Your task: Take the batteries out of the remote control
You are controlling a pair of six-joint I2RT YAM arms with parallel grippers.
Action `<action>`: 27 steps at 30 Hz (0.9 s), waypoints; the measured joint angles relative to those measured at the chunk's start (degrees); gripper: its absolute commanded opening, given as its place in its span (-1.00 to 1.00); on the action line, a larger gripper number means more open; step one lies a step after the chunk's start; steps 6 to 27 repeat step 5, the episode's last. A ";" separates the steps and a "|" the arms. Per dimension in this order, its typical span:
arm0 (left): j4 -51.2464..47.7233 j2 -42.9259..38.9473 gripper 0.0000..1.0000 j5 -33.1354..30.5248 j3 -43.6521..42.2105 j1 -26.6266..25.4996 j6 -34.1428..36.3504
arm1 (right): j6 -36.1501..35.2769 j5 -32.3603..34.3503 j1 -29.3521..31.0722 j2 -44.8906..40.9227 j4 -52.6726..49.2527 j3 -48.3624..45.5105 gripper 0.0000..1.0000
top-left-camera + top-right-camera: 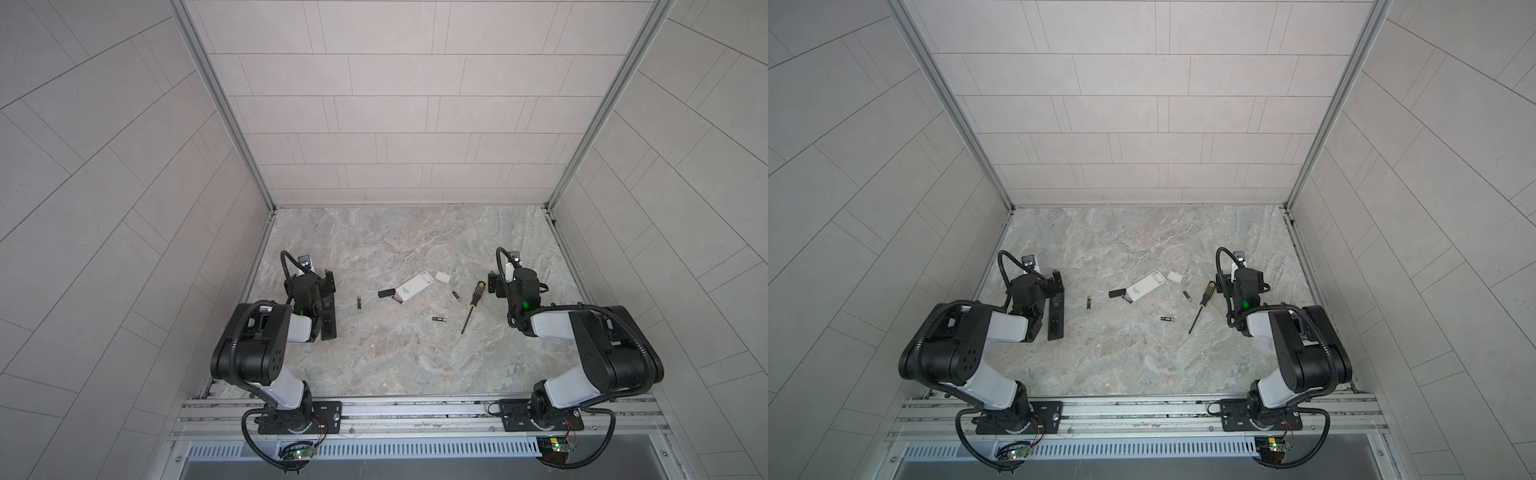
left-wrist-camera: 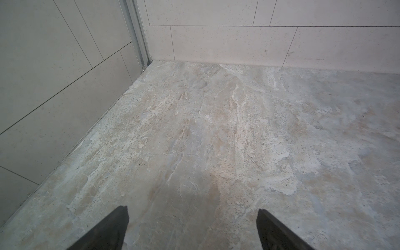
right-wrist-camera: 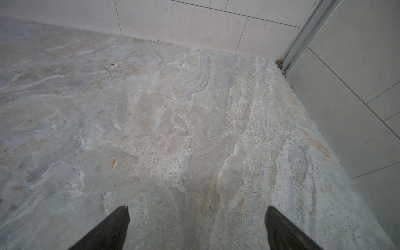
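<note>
Overhead, you see four batteries (image 1: 439, 319) loose on the marbled tabletop (image 1: 395, 365) near the white remote (image 1: 413, 286), tiled walls (image 1: 395, 124) enclosing it; your wrist views show only bare stone, with left gripper (image 2: 192, 213) and right gripper (image 3: 197, 212) both spread wide (nothing held)

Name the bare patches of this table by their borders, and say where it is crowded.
Bare: the far table between back wall and white remote; the near table between screwdriver tip and front rail. Crowded: the middle row, black remote through batteries and covers to screwdriver.
</note>
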 measured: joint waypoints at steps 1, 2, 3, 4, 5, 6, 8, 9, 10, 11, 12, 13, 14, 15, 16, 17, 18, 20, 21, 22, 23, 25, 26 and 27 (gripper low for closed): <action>-0.26 0.00 1.00 0.00 0.11 0.00 0.00 | 0.02 0.00 0.00 0.09 -0.20 0.33 0.99; -0.52 0.02 1.00 0.02 0.33 -0.02 0.07 | 0.02 0.00 0.00 0.17 -0.22 0.59 0.99; -1.01 0.02 1.00 0.02 0.72 -0.02 0.11 | 0.02 -0.02 0.00 0.26 -0.24 0.83 0.99; -1.38 0.02 1.00 0.02 1.11 -0.02 0.20 | 0.02 -0.13 -0.02 0.26 -0.22 0.94 0.99; -1.51 0.02 1.00 0.00 1.38 -0.07 0.24 | 0.04 -0.24 -0.11 0.26 -0.24 0.94 0.99; -1.51 0.02 1.00 0.00 1.38 -0.07 0.24 | 0.04 -0.24 -0.11 0.26 -0.24 0.94 0.99; -1.51 0.02 1.00 0.00 1.38 -0.07 0.24 | 0.04 -0.24 -0.11 0.26 -0.24 0.94 0.99; -1.51 0.02 1.00 0.00 1.38 -0.07 0.24 | 0.04 -0.24 -0.11 0.26 -0.24 0.94 0.99; -1.51 0.02 1.00 0.00 1.38 -0.07 0.24 | 0.04 -0.24 -0.11 0.26 -0.24 0.94 0.99; -1.51 0.02 1.00 0.00 1.38 -0.07 0.24 | 0.04 -0.24 -0.11 0.26 -0.24 0.94 0.99; -1.51 0.02 1.00 0.00 1.38 -0.07 0.24 | 0.04 -0.24 -0.11 0.26 -0.24 0.94 0.99; -1.51 0.02 1.00 0.00 1.38 -0.07 0.24 | 0.04 -0.24 -0.11 0.26 -0.24 0.94 0.99; -1.51 0.02 1.00 0.00 1.38 -0.07 0.24 | 0.04 -0.24 -0.11 0.26 -0.24 0.94 0.99; -1.51 0.02 1.00 0.00 1.38 -0.07 0.24 | 0.04 -0.24 -0.11 0.26 -0.24 0.94 0.99; -1.51 0.02 1.00 0.00 1.38 -0.07 0.24 | 0.04 -0.24 -0.11 0.26 -0.24 0.94 0.99; -1.51 0.02 1.00 0.00 1.38 -0.07 0.24 | 0.04 -0.24 -0.11 0.26 -0.24 0.94 0.99; -1.51 0.02 1.00 0.00 1.38 -0.07 0.24 | 0.04 -0.24 -0.11 0.26 -0.24 0.94 0.99; -1.51 0.02 1.00 0.00 1.38 -0.07 0.24 | 0.04 -0.24 -0.11 0.26 -0.24 0.94 0.99; -1.51 0.02 1.00 0.00 1.38 -0.07 0.24 | 0.04 -0.24 -0.11 0.26 -0.24 0.94 0.99; -1.51 0.02 1.00 0.00 1.38 -0.07 0.24 | 0.04 -0.24 -0.11 0.26 -0.24 0.94 0.99; -1.51 0.02 1.00 0.00 1.38 -0.07 0.24 | 0.04 -0.24 -0.11 0.26 -0.24 0.94 0.99; -1.51 0.02 1.00 0.00 1.38 -0.07 0.24 | 0.04 -0.24 -0.11 0.26 -0.24 0.94 0.99; -1.51 0.02 1.00 0.00 1.38 -0.07 0.24 | 0.04 -0.24 -0.11 0.26 -0.24 0.94 0.99; -1.51 0.02 1.00 0.00 1.38 -0.07 0.24 | 0.04 -0.24 -0.11 0.26 -0.24 0.94 0.99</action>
